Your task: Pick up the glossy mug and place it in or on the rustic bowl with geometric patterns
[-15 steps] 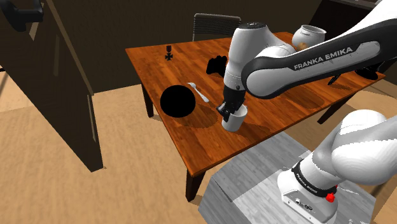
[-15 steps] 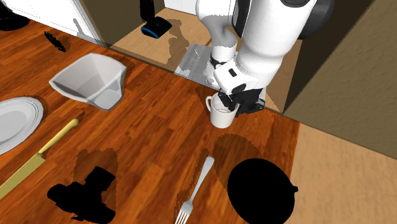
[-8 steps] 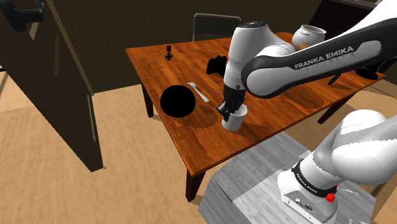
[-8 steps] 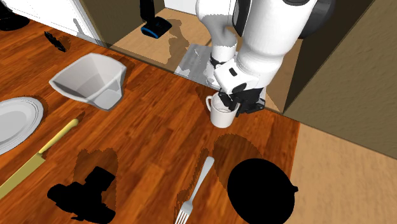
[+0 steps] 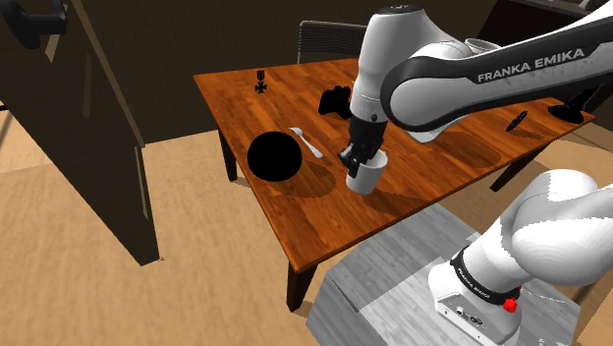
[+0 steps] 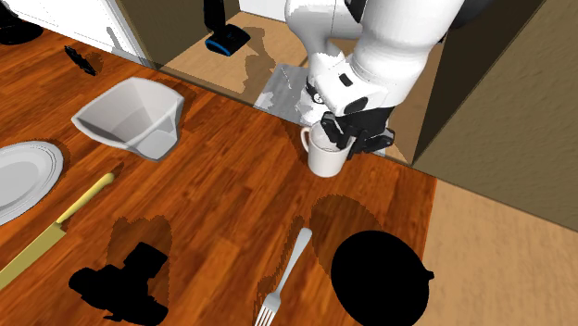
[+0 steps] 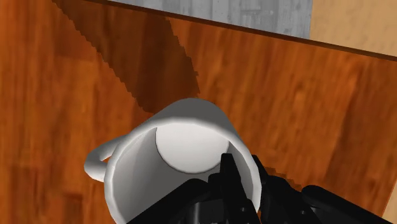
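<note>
the mug (image 7: pixel 184 153) is plain white, shading to grey inside. the bowl (image 5: pixel 274 156) is flat black all over. the gripper (image 7: pixel 249 186) is black; the arm (image 5: pixel 393 49) is white with a dark band lettered in white. the table (image 5: pixel 246 98) is reddish-brown wood grain. the fork (image 6: pixel 285 274) is silver-grey, the knife (image 6: pixel 88 197) yellow.

Mug (image 5: pixel 363 179) in hand (image 5: pixel 357 160) over table (image 5: pixel 432 175), bowl (image 5: pixel 273 156) beside fork (image 5: pixel 307 144)

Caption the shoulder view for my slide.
Robot hand clamps the rim of a white mug at a wooden table, black bowl nearby.
</note>
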